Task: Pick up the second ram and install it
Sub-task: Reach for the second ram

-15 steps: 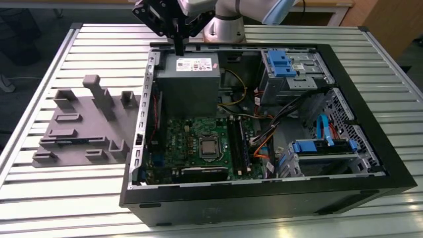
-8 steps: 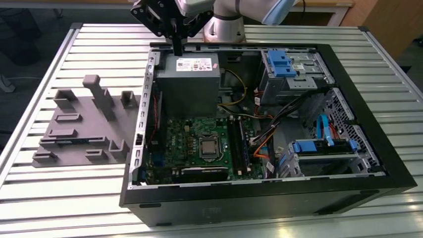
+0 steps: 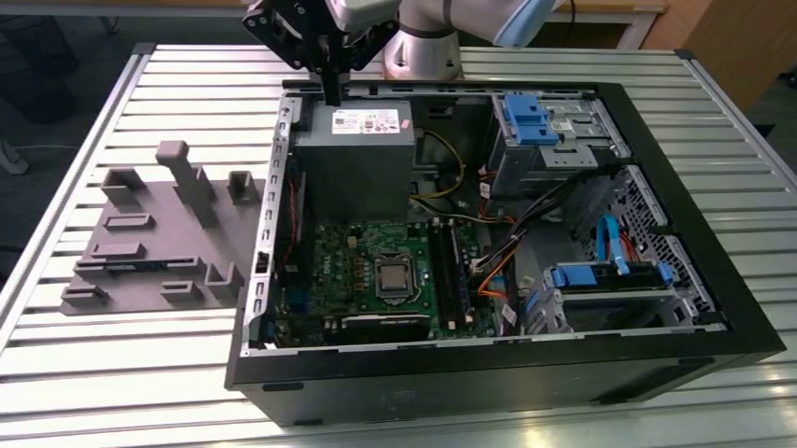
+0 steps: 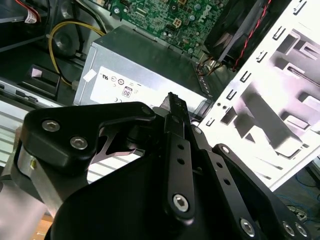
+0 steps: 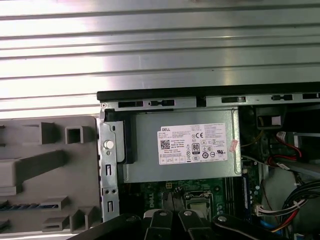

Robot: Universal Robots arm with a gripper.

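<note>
Nearest the lens, in both wrist views, is the black linkage of my pincer [image 4: 174, 102]. Its two fingers are drawn together into one narrow bar, closed on themselves with nothing held between them.

In the exterior view I hang this bar point-down over the far end of the open computer case [image 3: 498, 378], just above the far edge of the power supply [image 3: 355, 154]. The power supply is a grey metal box with a white label [image 5: 197, 143] on its upper face. It lies inside the case against the wall on the exterior view's left.

Nearer the exterior camera than the power supply lies the green motherboard [image 3: 355, 280], with the square processor socket [image 3: 396, 277] near its middle. Long black slot rails [image 3: 445, 271] run just beside the socket, on the exterior view's right. Blue drive brackets [image 3: 529, 119] and bundled cables [image 3: 548, 201] fill the other half of the case.

The second ram [image 3: 125, 264] is outside the case, well apart from my pincer. It is a thin dark strip lying in a low slot of the grey fixture plate [image 3: 168, 241], on the exterior view's left. In the first wrist view the second ram [image 5: 25, 205] appears as a bluish strip on that same plate. Case and plate both rest on the slatted metal table [image 3: 112, 392].
</note>
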